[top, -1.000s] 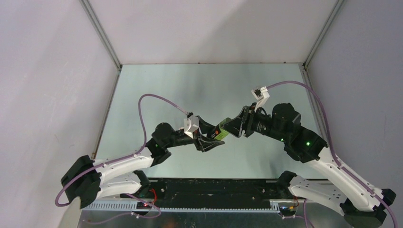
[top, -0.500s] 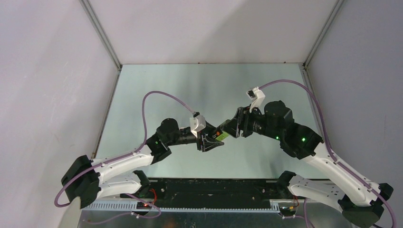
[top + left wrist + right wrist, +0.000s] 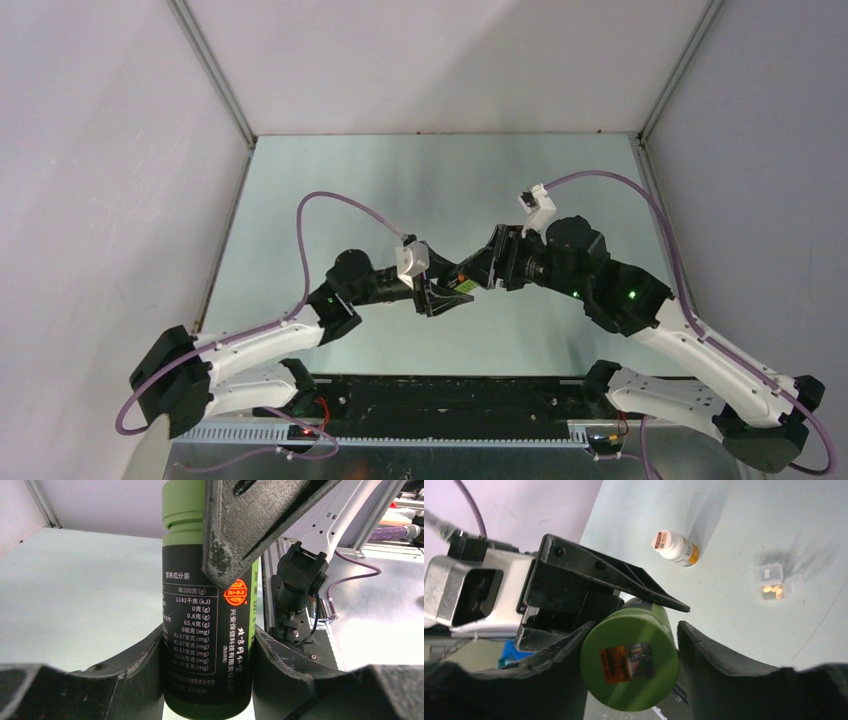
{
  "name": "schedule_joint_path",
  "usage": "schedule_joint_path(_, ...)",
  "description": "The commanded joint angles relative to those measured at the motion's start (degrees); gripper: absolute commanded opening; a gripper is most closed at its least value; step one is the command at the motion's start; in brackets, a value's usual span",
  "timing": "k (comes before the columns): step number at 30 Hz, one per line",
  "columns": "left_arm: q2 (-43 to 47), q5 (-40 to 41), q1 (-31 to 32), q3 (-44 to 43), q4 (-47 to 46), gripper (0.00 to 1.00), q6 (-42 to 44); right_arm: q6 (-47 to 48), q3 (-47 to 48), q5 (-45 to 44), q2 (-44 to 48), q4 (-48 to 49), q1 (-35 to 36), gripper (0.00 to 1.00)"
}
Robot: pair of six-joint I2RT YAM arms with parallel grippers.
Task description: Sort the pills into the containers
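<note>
A green pill bottle [image 3: 207, 630] with a black label is held in the air between both arms [image 3: 462, 287]. My left gripper [image 3: 207, 642] is shut on its lower body. My right gripper [image 3: 636, 627] is opening round its green cap [image 3: 629, 662], and one of its fingers [image 3: 245, 535] crosses the bottle's top in the left wrist view. The small translucent pill box [image 3: 776, 580] lies open on the table, with yellowish pills [image 3: 772, 590] in one compartment. It is hidden under the arms in the top view.
A white pill bottle [image 3: 676, 547] with an orange label stands upright on the table, left of the pill box. Grey walls close in the table [image 3: 430, 180] on three sides. The arm bases stand at the near edge.
My right gripper has moved a little lower and opened wider. My left gripper has barely moved. The green bottle stays held between them.
</note>
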State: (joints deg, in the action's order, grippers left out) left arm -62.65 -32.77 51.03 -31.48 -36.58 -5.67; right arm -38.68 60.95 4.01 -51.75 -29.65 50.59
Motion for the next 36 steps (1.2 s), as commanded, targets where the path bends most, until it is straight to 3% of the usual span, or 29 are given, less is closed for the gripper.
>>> schedule_joint_path(1, -0.2, -0.2, 0.1, 0.2, -6.3, 0.00, 0.4, -7.4, -0.2, -9.2, -0.1, -0.4, 2.0, 0.67)
schedule_joint_path(5, -1.3, -0.2, -0.2, 0.4, -6.3, 0.00, 0.3, -7.2, -0.2, -11.0, 1.1, 1.8, 2.3, 0.88)
schedule_joint_path(8, -2.1, -0.4, -0.5, 0.6, -7.2, 0.00, -0.6, -2.9, -0.2, -9.0, 2.5, 4.4, 2.5, 0.95)
schedule_joint_path(12, -2.3, -0.8, -0.8, 1.1, -8.6, 0.00, -1.5, 5.2, -0.2, -4.0, 4.8, 6.8, 2.4, 0.96)
schedule_joint_path(18, -1.3, -2.2, -1.0, 1.4, -8.9, 0.00, -1.9, 12.4, -0.2, -3.2, 7.9, 1.3, 0.6, 0.96)
schedule_joint_path(36, 0.1, -7.7, -1.0, 1.2, -8.9, 0.00, -2.7, 11.6, 0.0, -6.2, 4.2, 2.4, -2.7, 0.90)
